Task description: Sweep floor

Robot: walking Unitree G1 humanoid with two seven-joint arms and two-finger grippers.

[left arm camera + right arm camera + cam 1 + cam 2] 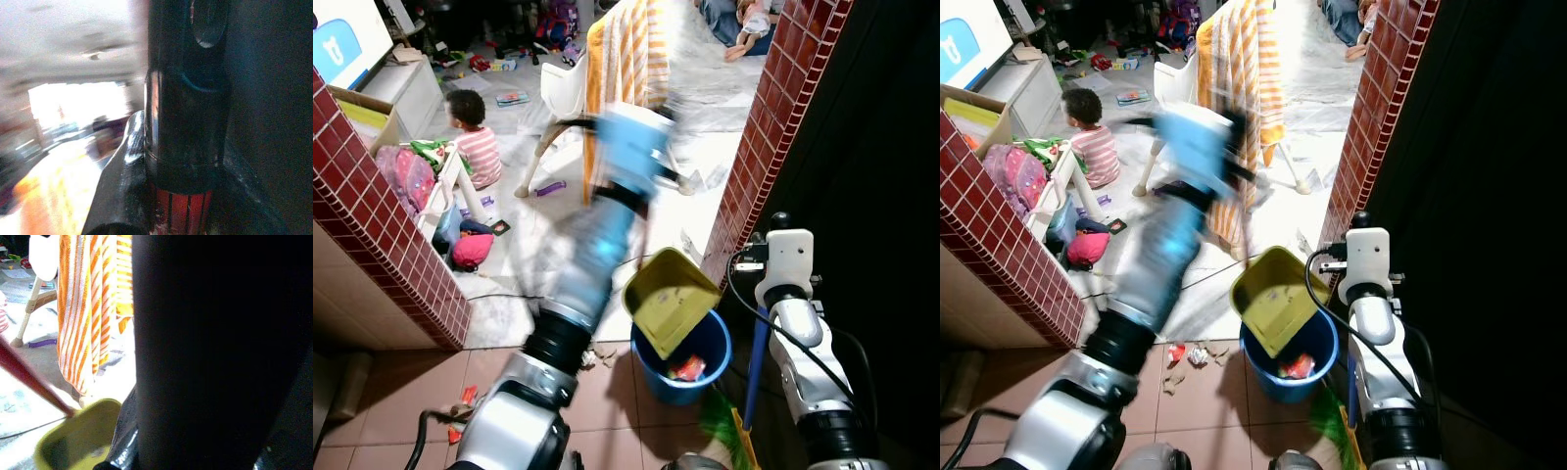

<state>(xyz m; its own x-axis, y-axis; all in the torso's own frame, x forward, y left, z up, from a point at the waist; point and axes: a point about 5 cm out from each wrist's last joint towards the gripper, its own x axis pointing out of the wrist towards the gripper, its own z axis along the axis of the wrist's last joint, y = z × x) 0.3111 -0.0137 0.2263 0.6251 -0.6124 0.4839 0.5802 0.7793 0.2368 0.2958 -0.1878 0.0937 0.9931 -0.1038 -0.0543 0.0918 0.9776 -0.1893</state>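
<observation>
At the near edge of the tiled floor (1214, 401), we see scraps of litter (1190, 354) lying just beside a blue bucket (705, 345), which holds more rubbish. Tilted over the bucket's rim is a yellow-green dustpan (668, 299), its mouth angled downward into the bucket; a thin reddish handle (34, 382) rises from it. Our left arm (582, 274), blurred, reaches up and forward, and in the left wrist view its left gripper (146, 196) appears pressed around a black and red shaft (183, 147). Our right arm (798, 323) stands at the right beside a blue broom handle (756, 362) with green bristles (720, 421) at the floor; whether the right gripper is spread or closed we cannot tell. Red-tiled walls (372, 206) frame the doorway on both sides. Farther off, an orange-striped towel (626, 54) hangs over a white chair (563, 88), and a seated child (475, 132) is among scattered toys (470, 245).
</observation>
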